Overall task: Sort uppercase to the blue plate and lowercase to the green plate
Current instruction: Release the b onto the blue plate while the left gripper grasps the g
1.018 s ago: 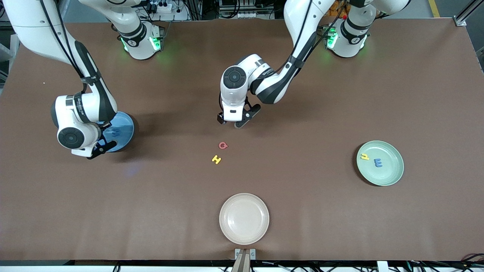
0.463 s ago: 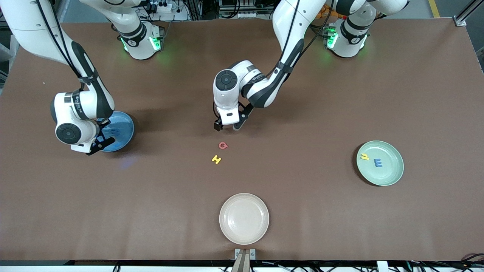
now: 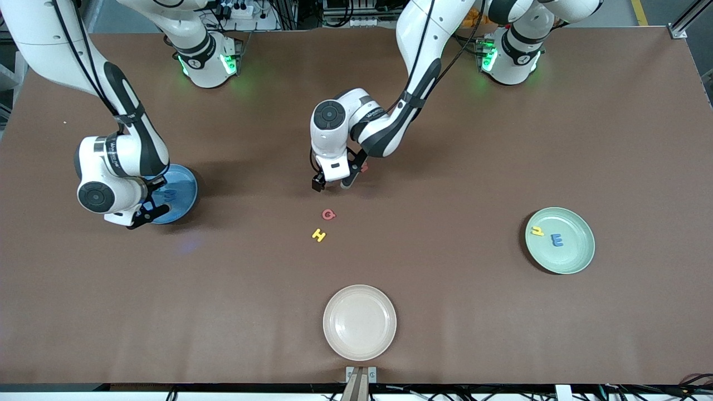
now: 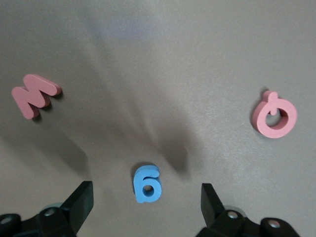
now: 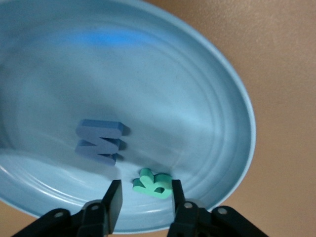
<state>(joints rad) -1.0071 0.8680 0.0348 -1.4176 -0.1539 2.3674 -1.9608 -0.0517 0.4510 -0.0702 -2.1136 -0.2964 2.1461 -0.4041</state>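
While the right gripper (image 5: 143,197) stands released over the teal R (image 5: 152,183) in the blue plate (image 5: 212,98), the left gripper (image 4: 147,207) – spread wide – hangs over the blue g (image 4: 147,183) mid-table.

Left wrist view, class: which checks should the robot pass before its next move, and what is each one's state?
1. Left gripper open over the table: ok.
2. Small blue foam letter g lies flat, centred under that gripper: ok.
3. Small red foam w/m letter and red foam letter Q lie apart from the g: ok.
4. Pale green round plate has bare room: ok.
5. Teal foam letter R lies in the blue round plate: ok.
6. Right gripper is free of the R: ok.
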